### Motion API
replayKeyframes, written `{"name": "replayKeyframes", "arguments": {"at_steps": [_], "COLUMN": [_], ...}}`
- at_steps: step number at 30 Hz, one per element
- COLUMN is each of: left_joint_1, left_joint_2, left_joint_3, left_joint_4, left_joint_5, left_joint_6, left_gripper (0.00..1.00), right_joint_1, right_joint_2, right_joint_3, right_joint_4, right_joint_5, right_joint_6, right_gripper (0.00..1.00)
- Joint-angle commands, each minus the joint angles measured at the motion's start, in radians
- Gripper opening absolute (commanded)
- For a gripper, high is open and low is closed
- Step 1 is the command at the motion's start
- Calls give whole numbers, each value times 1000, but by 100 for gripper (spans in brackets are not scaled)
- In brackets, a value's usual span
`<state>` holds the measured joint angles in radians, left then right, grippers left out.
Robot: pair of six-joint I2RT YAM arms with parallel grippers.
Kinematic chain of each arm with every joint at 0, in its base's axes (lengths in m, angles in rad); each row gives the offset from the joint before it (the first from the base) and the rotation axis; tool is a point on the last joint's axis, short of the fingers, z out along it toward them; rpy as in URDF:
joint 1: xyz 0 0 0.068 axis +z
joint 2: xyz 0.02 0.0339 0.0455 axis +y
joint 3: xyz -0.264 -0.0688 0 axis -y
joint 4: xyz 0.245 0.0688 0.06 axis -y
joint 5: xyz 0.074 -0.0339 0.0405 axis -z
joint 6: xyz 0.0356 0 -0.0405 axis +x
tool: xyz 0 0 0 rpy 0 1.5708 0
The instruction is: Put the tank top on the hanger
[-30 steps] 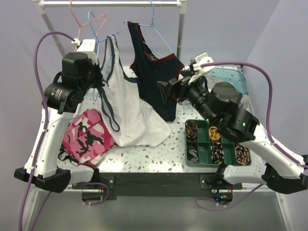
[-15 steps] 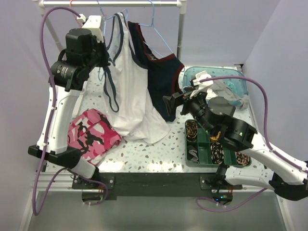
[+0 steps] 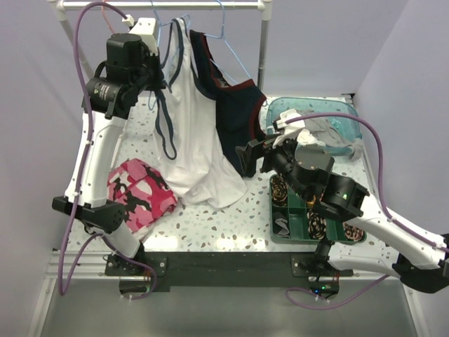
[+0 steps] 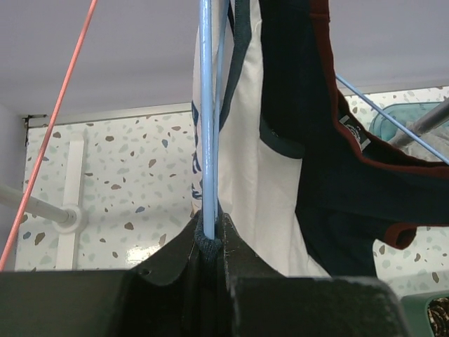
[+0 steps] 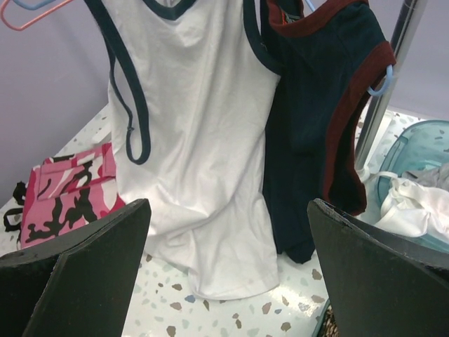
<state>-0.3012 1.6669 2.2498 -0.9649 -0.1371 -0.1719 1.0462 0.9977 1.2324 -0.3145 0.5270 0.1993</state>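
Up at the far left of the desk point(image 3: 210, 223), the left gripper point(image 4: 209, 237) is raised to just beneath the rail point(image 3: 210, 5). Its fingers point(image 4: 172, 256) are clamped together on the wire of the hanger point(image 4: 205, 105), and a bit of dark ribbed trim is pinched in with the wire. The wire runs straight up from the grip, close against the edge of the tank top point(image 3: 195, 133).

The tank top hangs down from there, toward the near side of the desk, one navy-trimmed strap loop drooping free on its left. Its hem reaches down to the desk; whether it rests there I cannot tell. Just right of it, partly overlapping, hangs a dark navy top with red trim point(image 3: 235, 119) on its own blue hanger point(image 3: 226, 38). A pink hanger point(image 4: 52, 126) is at the left in the left wrist view.

The right gripper point(image 3: 250, 151) is held well up, near the middle of the desk, pointing left at the two hanging tops, its fingers point(image 5: 81, 274) wide apart and holding nothing. A pink camouflage garment point(image 3: 137, 196) lies folded at the near left. A green compartment tray point(image 3: 271, 207) sits at the near right under the right arm, and a teal basin point(image 3: 298, 107) with cloth in it is further back on the right.
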Motion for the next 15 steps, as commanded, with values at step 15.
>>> {"name": "replayKeyframes", "arguments": {"at_steps": [15], "left_joint_1": [19], "left_joint_2": [-27], "left_joint_3": [-136], "left_joint_4": [164], "left_joint_5": [36], "left_joint_6": [25], "left_gripper": [0], "right_joint_1": [0], "right_joint_2": [-19], "right_joint_3": [-25], "right_joint_4": [31], "right_joint_5": [-27], "right_joint_6": [41], "right_gripper": [98]}}
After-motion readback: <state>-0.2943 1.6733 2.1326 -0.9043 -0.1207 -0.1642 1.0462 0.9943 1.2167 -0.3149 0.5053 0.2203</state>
